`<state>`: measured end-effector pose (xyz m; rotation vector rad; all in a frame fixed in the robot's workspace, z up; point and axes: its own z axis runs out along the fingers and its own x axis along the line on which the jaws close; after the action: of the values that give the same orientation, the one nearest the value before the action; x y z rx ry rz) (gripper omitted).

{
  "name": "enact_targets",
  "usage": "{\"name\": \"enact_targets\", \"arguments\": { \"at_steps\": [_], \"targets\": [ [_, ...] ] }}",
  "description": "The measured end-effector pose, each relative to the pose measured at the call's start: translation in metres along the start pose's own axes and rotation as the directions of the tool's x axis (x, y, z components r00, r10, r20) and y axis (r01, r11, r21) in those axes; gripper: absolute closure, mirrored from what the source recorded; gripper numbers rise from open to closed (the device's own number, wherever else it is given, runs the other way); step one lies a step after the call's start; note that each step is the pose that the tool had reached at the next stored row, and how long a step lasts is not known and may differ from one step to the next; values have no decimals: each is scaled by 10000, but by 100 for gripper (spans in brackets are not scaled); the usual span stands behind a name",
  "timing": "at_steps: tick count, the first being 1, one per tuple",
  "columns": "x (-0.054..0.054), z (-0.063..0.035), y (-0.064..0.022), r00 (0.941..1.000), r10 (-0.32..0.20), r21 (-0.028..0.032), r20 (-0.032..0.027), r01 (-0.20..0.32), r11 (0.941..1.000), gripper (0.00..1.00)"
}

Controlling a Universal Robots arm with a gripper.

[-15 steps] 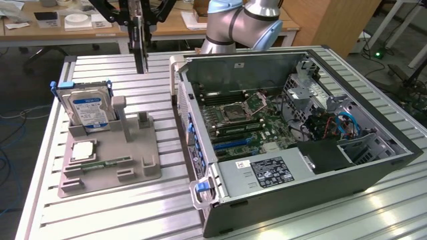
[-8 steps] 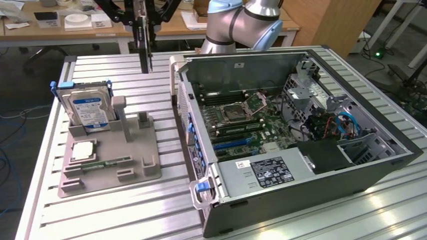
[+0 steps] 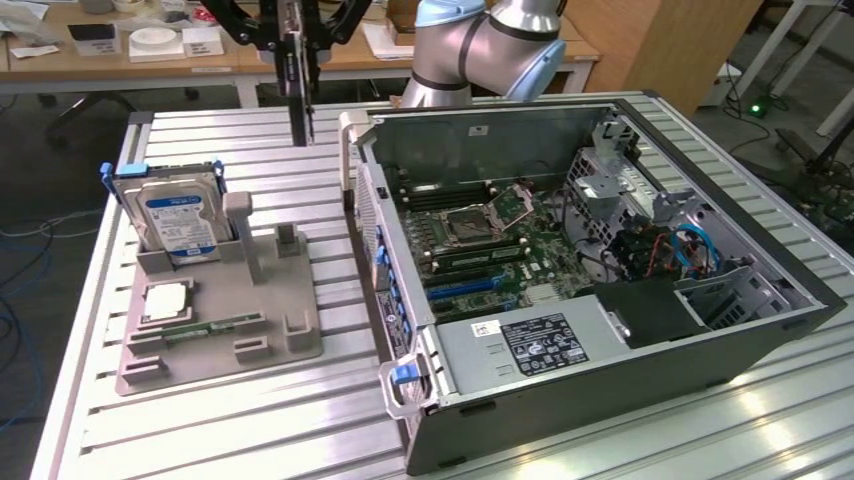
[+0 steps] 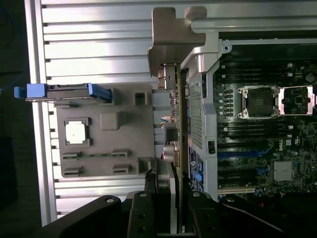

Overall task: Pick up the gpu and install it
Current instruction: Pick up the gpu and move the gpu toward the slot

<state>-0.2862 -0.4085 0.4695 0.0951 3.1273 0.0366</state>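
The gpu (image 3: 302, 100) is a thin dark card hanging edge-down, high above the slatted table, between the grey holder and the open computer case. My gripper (image 3: 295, 50) is shut on its upper edge. In the wrist view the gpu (image 4: 181, 144) appears edge-on between my gripper (image 4: 173, 210) fingers, and its silvery end bracket (image 4: 173, 39) points away from the camera. The card hangs beside the case's near side wall, away from the motherboard (image 4: 262, 124) with its blue slots. The motherboard (image 3: 487, 245) lies open inside the case.
The open computer case (image 3: 747, 330) lies on its side at the exterior view's right. The grey holder (image 3: 287, 335) at the left carries a hard drive (image 3: 180, 215), a processor chip (image 3: 167, 300) and a memory stick (image 3: 214, 327). Desks stand behind the table.
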Motion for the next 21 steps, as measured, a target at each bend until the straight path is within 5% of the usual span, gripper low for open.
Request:
{"name": "enact_targets", "arguments": {
  "at_steps": [21],
  "targets": [
    [-157,10,9,9989,-466,-13,-11,466,9989,71]
  ]
}}
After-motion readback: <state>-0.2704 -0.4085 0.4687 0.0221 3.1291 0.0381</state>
